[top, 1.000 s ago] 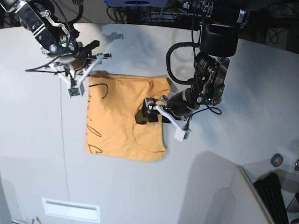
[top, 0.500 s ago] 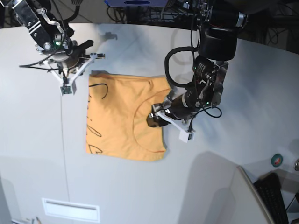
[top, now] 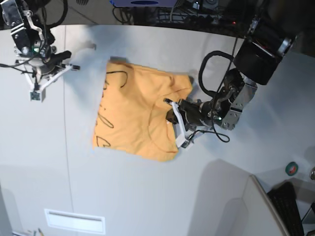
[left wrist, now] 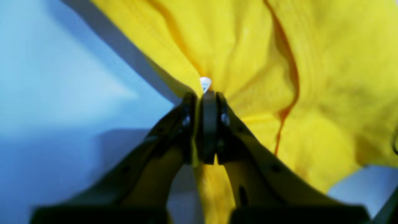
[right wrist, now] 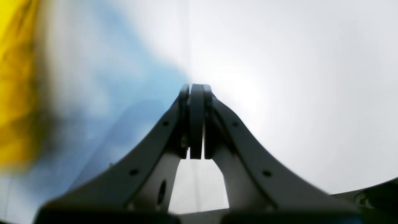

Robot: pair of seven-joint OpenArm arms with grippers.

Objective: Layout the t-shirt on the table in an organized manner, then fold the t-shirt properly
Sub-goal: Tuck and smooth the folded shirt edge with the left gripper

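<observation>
Hidden: the black script on the t-shirt (top: 140, 115) is too small to read in the base view; a small white tab — perhaps a label — shows at the pinch in the left wrist view.
Blur: the right wrist view is smeared, the shirt only a yellow streak at its left edge.
Left gripper (top: 172, 115): reaching in low from the table's right side, jaws pinched on the shirt's right edge by the collar.
Right gripper (top: 44, 73): low over the table near the table's far left corner — jaws pressed together, holding nothing.
T-shirt: flat, mid-table (top: 147, 196), slightly skewed.
</observation>
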